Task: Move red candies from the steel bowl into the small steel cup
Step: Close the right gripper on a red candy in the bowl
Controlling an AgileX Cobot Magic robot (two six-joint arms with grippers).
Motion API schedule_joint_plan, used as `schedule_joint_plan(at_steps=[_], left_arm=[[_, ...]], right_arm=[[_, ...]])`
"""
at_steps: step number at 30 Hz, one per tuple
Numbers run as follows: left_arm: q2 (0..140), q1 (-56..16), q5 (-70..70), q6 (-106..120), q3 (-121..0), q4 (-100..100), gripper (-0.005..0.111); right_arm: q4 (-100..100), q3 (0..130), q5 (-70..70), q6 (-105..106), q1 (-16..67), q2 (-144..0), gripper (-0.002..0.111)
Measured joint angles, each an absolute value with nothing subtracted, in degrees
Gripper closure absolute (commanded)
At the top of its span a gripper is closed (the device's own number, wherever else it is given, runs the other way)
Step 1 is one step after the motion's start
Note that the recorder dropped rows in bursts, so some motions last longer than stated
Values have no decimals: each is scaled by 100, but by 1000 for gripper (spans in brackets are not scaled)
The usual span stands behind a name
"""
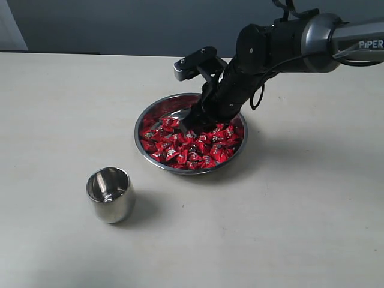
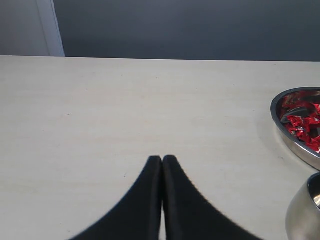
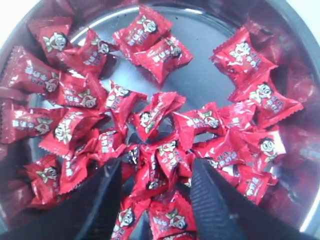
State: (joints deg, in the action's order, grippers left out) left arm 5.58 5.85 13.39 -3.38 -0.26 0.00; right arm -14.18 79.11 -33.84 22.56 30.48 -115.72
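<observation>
The steel bowl [image 1: 171, 107] sits mid-table, holding a heap of red candies [image 1: 192, 147]. My right gripper [image 1: 193, 123] reaches down into it from the right. In the right wrist view, that gripper [image 3: 157, 167] is open, its two black fingers just above the pile with several red candies [image 3: 150, 35] lying below them; nothing is pinched. Bare bowl bottom [image 3: 205, 75] shows beyond the heap. The small steel cup [image 1: 110, 195] stands upright to the bowl's front left. My left gripper [image 2: 162, 159] is shut and empty above bare table, with the bowl [image 2: 295, 145] and cup [image 2: 302, 215] at that view's edge.
The table is a pale, plain surface with a dark wall behind it. The right arm's black wrist and camera mount [image 1: 195, 63] hang over the bowl's far rim. The left arm is outside the exterior view.
</observation>
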Motion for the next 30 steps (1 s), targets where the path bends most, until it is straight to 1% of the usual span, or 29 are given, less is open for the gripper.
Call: schedule_joint_plan(at_steps=[13,17,30], left_arm=[[558,585,1339,-338,-26,0,106],[558,585,1339,-338,-26,0,106],[558,585,1339,-338,-26,0,106]], right_arm=[[-1418,7911,-2561,2248,3048,-12118,65],[-1405,7911,-2286,2233,3048,-12166,68],[-1382,7911,-2246,2233,3048,-12357,69]])
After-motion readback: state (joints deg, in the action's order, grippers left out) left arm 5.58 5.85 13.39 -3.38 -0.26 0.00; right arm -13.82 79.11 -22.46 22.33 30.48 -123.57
